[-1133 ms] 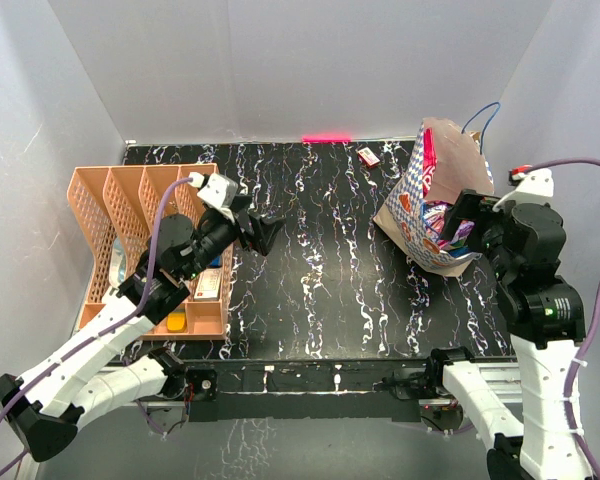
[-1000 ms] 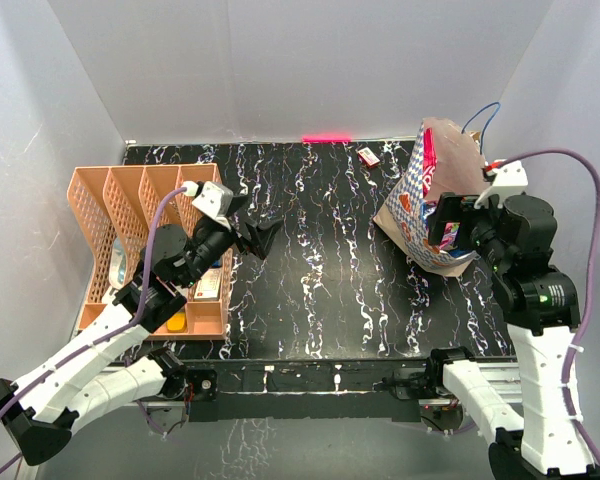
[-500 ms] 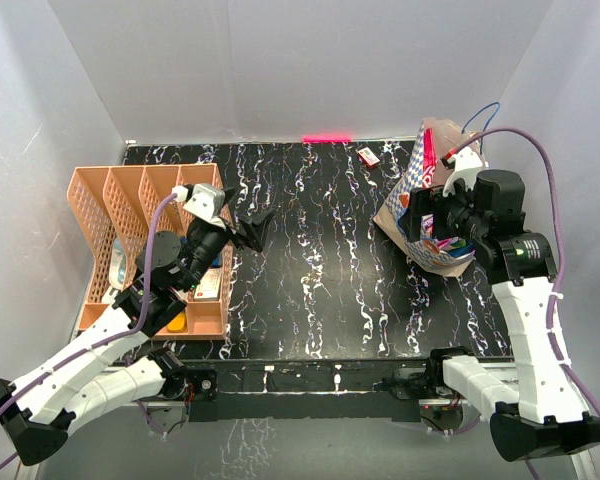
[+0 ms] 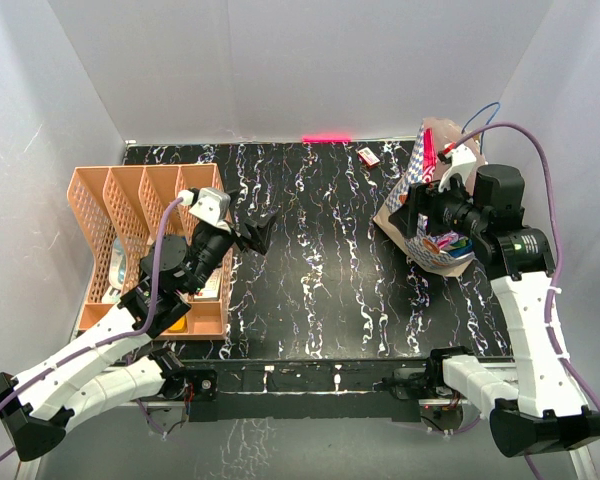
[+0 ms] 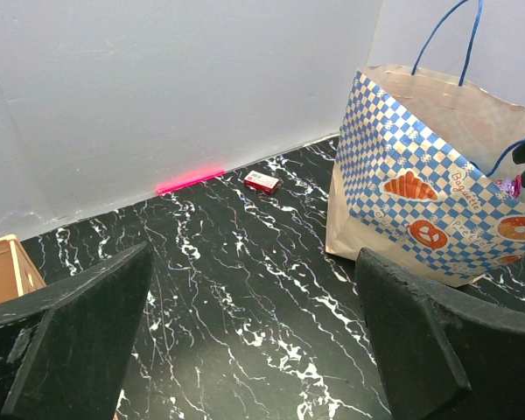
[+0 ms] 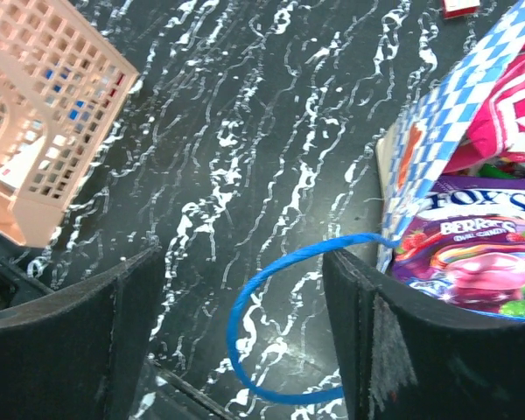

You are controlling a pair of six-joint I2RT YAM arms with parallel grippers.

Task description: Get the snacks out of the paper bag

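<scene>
Closing the right pincer on the bag's blue cord handle was the step in hand, by my read. The paper bag (image 5: 420,201) stood at the far right of the surface (image 4: 320,270), mouth up and tipped toward the right arm. The snacks (image 4: 446,242) were all inside it, and I saw none lying out on the surface.

The right pincer (image 6: 241,289) hung at the near-left lip of the bag with its jaws apart, gripping nothing. In the right wrist view a purple berry packet (image 6: 481,254) sat at the top of the pile, just right of the right finger (image 6: 394,350), with a pink packet (image 6: 507,114) farther in. The bag's blue cord handle (image 6: 232,328) looped out over the surface, right across the gap between the jaws.

The left pincer (image 5: 254,262) was also apart and empty, hovering beside the peach organizer (image 4: 110,200), well apart from the bag and pointed at it. The small red-and-white box (image 5: 262,181) lay by the far wall, not part of this.

To do it well, I judged the right pincer should keep lined up so the cord stays between the jaws. It should then close on the cord only. Catching the paper wall would likely drag the whole bag. The packets look glossy, so I'd later pinch a crimped seam rather than the slick face. The left arm could steady the bag's left side if it tips.
</scene>
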